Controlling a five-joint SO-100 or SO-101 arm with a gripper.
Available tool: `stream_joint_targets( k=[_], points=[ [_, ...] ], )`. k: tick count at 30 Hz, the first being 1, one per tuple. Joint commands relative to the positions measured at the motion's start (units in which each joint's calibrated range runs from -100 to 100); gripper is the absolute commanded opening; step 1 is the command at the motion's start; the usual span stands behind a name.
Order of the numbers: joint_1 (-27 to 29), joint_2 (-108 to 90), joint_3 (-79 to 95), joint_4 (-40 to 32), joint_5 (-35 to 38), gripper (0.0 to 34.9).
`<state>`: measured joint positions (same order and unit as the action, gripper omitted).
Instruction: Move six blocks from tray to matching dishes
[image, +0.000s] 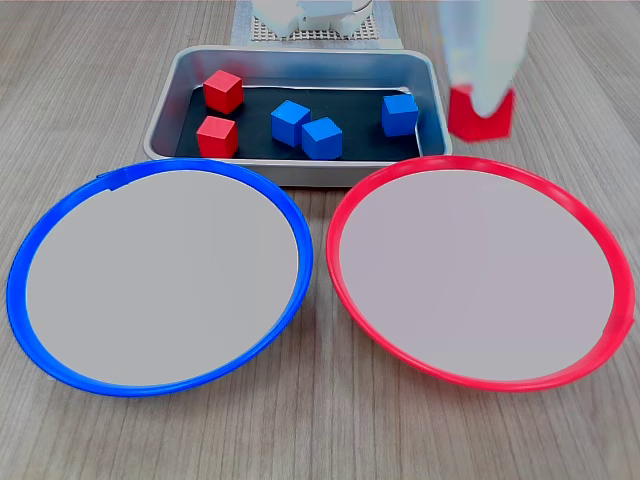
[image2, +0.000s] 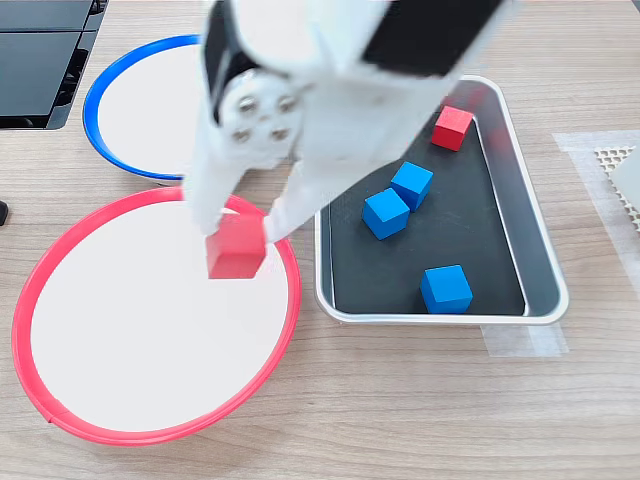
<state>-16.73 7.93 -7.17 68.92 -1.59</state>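
In the first exterior view, a red block (image: 481, 112) is held clamped in the gripper (image: 483, 100), beside the tray (image: 165, 110). In the second exterior view, the red dish (image2: 45, 262) lies beneath; lowering and release are judged next.

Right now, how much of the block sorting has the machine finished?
Nothing is delivered yet: the blue dish and the red dish are both empty. The hand holds one red block above the red dish's rim. Five blocks, two red and three blue, wait in the tray.
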Motion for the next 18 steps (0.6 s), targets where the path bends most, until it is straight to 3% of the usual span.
stream_joint_targets(
  k=[1,4,6,7,8,11,13,15,18],
  points=[
    [-1.11,10.11,-9.99,-4.75,-1.22,1.3],
    [-1.2,13.78,-9.44,-7.8,-0.54,14.4],
    [-1.11,14.12,-8.17,-8.54,0.0,20.7],
    [-1.02,14.03,-7.9,-8.54,0.05,20.9],
    [-0.83,13.44,-7.26,-8.38,0.2,19.9],
    [-0.64,9.0,-3.98,-4.25,1.71,1.0],
    [-0.73,0.64,2.75,6.31,5.62,0.3],
    [-0.26,-4.99,9.22,12.09,7.67,0.3],
    [0.58,-12.06,19.32,15.06,9.67,0.3]
  ],
)
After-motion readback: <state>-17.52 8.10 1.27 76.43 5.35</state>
